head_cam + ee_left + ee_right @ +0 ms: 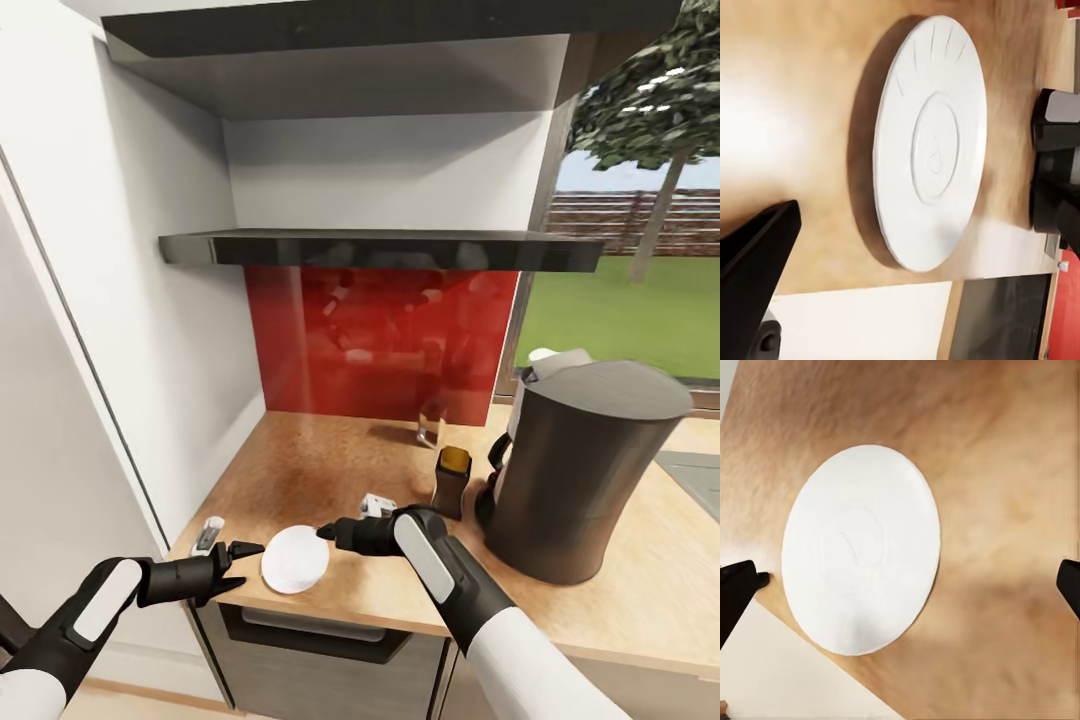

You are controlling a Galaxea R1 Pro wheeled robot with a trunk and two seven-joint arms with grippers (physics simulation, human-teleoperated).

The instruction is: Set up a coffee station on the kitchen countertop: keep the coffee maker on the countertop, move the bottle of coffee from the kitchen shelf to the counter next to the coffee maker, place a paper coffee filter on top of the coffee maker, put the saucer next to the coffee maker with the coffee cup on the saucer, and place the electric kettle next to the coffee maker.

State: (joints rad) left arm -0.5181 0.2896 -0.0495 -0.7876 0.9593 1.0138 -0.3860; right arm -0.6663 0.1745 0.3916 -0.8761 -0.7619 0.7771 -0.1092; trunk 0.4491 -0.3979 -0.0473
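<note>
The saucer (pixel 295 559) lies flat on the countertop (pixel 330 470), close to its front edge, with nothing on it. In the left wrist view the saucer (pixel 931 142) shows faint ridges near its rim and a raised ring at its middle; in the right wrist view the saucer (pixel 861 549) looks almost plain.

The left gripper (pixel 243 564) sits just left of the saucer, its two black fingers spread apart and holding nothing; whether a tip touches the rim is hard to tell. The right gripper (pixel 328 533) reaches in from the other side, its tip just beside the saucer's far right edge. From the head view its fingers merge into one dark point, but the right wrist view shows one fingertip (pixel 736 592) at each side of the frame, wide apart and empty.

Behind the right arm stands the bottle of coffee (pixel 452 482), its lower part partly covered by the wrist. Right of it is the coffee maker (pixel 580 470), tall and dark, with something pale half hidden behind its top. A small white-and-grey thing (pixel 377 505) lies by the right wrist, and another (pixel 206 535) near the counter's left corner; neither can be made out. The kitchen shelf (pixel 380 248) hangs above a red back panel (pixel 380 340).
</note>
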